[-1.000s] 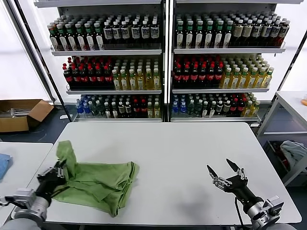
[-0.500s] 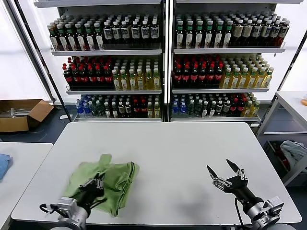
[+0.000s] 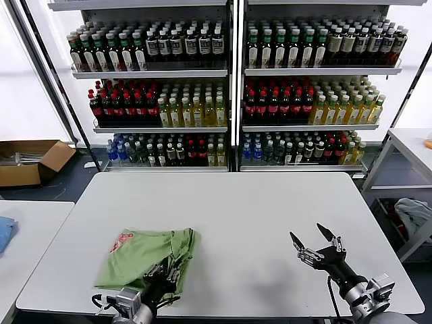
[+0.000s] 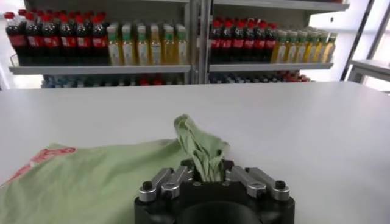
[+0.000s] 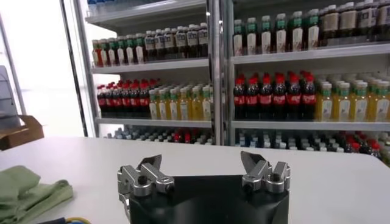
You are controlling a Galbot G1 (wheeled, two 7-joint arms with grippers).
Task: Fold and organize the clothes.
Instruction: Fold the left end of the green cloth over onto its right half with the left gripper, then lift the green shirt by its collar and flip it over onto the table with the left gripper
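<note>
Where the white desk (image 3: pixel 229 216) meets its near edge on the robot's left side: a light green polo shirt (image 3: pixel 145 256) of soft fabric, roughly folded into a flattened, rumpled rectangle, with part of a red-and-white printed logo (image 3: pixel 122 241) showing at the corner farthest from the right hand. Matte and smooth, the desk surface, with rounded corners. At the shirt's near edge, the left hand (image 3: pixel 162 277), a bunched ridge of green cloth (image 4: pixel 201 149) rising between its narrowly parted fingers (image 4: pixel 177 179); cannot tell whether pinched or merely touching. Well apart from the shirt, over the desk's near right part, the right hand (image 3: pixel 312 237), black pointed fingers (image 5: pixel 149 164) spread wide, holding nothing. Behind the desk, tall open-fronted shelving (image 3: pixel 233 88), rows of upright bottles (image 3: pixel 283 101) packed shoulder to shoulder: dark liquid with white and red caps, yellow and pale green liquid, smaller mixed ones on the lowest shelf. Left of the desk, on the floor, an open cardboard box (image 3: pixel 30 160); contents unclear. Right of the desk, a lower white table (image 3: pixel 412 145) with crumpled pale cloth (image 3: pixel 412 212) under it.
</note>
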